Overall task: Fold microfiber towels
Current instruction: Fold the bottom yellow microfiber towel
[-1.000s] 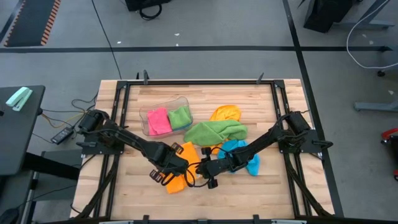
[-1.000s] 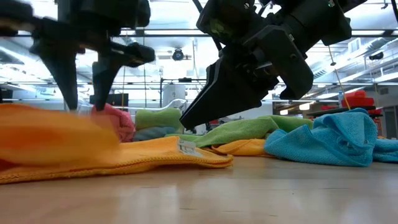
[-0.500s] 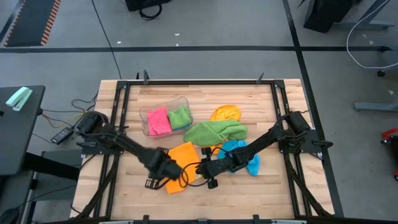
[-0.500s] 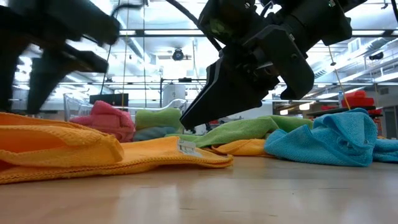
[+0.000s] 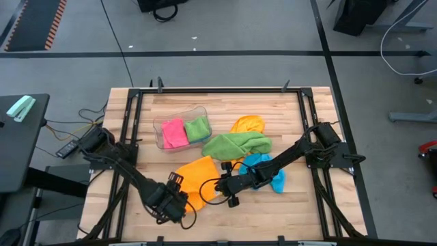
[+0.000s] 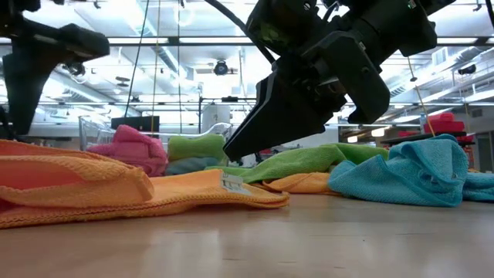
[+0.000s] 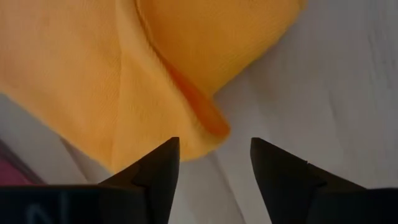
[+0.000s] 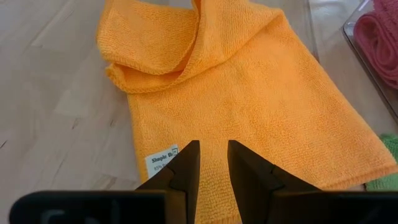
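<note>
Cloth in work is the orange towel, light, limp, half doubled at table front; left gripper w/ fingers apart, empty, at its folded corner, right gripper nearly closed, hovering above the label edge, best grip pts.

Three folded towels in the tub — others loose beside it.

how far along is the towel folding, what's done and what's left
Done: a pink towel, a green towel and a blue towel sit in the clear tub. In hand: the orange towel is partly folded; the right end effector hovers above its edge, and the left end effector hangs open off its corner. Left: the loose green towel, blue towel and second orange towel.
</note>
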{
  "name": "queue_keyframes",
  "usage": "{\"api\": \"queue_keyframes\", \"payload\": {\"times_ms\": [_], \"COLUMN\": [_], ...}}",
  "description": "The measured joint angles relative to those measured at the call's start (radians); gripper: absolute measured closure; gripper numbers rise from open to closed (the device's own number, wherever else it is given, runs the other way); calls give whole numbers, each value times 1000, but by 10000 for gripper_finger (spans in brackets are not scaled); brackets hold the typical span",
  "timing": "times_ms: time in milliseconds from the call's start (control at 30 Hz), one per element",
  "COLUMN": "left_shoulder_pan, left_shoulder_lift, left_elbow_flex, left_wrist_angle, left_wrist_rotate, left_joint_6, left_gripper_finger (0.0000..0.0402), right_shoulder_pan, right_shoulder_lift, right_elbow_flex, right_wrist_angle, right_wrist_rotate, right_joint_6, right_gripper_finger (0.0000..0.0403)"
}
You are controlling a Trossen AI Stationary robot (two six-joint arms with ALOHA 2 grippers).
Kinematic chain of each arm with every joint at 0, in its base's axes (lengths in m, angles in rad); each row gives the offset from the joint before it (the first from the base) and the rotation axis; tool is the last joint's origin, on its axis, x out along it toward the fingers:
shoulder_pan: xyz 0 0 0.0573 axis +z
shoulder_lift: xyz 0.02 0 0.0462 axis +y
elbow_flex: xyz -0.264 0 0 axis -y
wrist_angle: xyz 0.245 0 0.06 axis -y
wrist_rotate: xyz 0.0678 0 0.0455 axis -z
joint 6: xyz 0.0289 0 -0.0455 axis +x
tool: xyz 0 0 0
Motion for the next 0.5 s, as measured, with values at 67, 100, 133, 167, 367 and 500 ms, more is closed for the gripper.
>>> {"api": "queue_keyframes", "payload": {"times_ms": [67, 100, 133, 167, 367, 500], "left_shoulder_pan": [-12, -16, -20, -22, -23, -23], "left_shoulder_lift": [0, 0, 0, 0, 0, 0], "left_elbow_flex": [-28, -41, -53, -65, -78, -78], "left_wrist_angle": [29, 40, 52, 60, 90, 101], "left_wrist_rotate": [-11, -21, -42, -67, -149, -149], "left_joint_6": [-12, -14, -20, -32, -66, -65], "left_gripper_finger": [189, 189, 189, 191, 207, 219], "right_shoulder_pan": [0, 0, 0, 0, 0, 0], "right_shoulder_lift": [0, 0, 0, 0, 0, 0], "right_elbow_flex": [0, 0, 0, 0, 0, 0], "right_wrist_angle": [0, 0, 0, 0, 0, 0], "right_wrist_rotate": [0, 0, 0, 0, 0, 0], "right_joint_6": [0, 0, 0, 0, 0, 0], "right_gripper_finger": [311, 311, 311, 311, 311, 311]}}
